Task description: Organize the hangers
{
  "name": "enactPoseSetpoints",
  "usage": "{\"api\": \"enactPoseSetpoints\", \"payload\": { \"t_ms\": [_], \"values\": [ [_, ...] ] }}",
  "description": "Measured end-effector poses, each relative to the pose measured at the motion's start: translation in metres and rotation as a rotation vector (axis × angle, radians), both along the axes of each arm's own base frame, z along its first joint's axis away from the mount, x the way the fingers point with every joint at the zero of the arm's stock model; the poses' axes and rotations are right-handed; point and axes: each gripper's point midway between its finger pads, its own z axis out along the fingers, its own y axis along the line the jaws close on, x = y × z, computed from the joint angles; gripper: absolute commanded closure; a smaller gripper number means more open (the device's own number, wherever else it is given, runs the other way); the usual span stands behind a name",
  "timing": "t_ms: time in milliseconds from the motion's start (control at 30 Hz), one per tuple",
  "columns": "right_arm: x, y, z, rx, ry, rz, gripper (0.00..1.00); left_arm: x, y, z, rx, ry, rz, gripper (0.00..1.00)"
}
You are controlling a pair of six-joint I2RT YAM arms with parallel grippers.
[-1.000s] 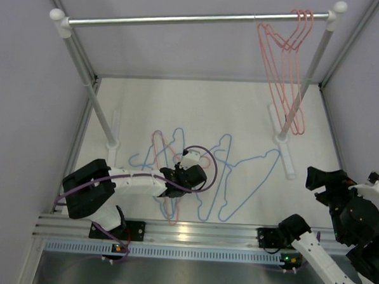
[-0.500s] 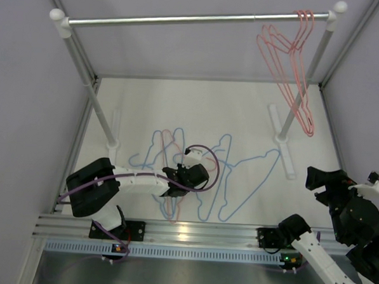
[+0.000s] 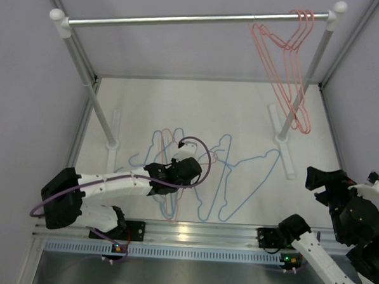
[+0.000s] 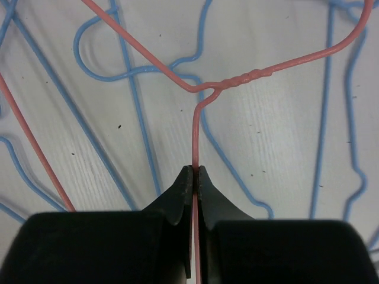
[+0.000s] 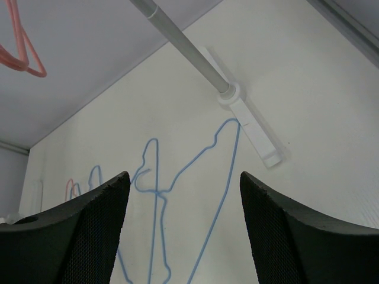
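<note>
Since a second ago our left gripper [image 4: 194, 171] has risen a little and drawn its jaws together. They now pinch the wire of the pink hanger [image 4: 196, 130] being lifted off the table [image 3: 179, 103]. That wire runs straight ahead from the jaws to the twisted neck, then forks to either side. Blue hangers [image 4: 325, 89] lie beneath and beside it. We judge the lift belongs to this arm, since our right gripper [image 5: 184, 174] stands apart and empty, well off to the right. The rail [image 3: 183, 19] with the hung pink hangers [image 3: 287, 64] lies far ahead and to the right.
</note>
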Motion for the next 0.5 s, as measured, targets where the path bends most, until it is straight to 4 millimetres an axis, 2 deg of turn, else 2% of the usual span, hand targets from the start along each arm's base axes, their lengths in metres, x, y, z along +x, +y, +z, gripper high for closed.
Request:
{"api": "enactPoseSetpoints", "payload": {
  "t_ms": [100, 300, 400, 500],
  "values": [
    [0.0, 0.0, 0.0, 0.0, 0.0, 0.0, 0.28, 0.002, -0.01, 0.038, -0.09, -0.032, -0.014, 1.0],
    [0.0, 0.0, 0.0, -0.001, 0.001, 0.0, 0.28, 0.009, -0.049, 0.13, -0.317, -0.098, -0.069, 1.0],
    [0.002, 0.001, 0.002, -0.004, 0.006, 0.001, 0.28, 0.012, -0.07, 0.185, -0.44, -0.143, -0.113, 1.0],
    [0.003, 0.003, 0.007, -0.003, 0.006, 0.005, 0.28, 0.017, -0.091, 0.252, -0.577, -0.212, -0.155, 1.0]
  ]
}}
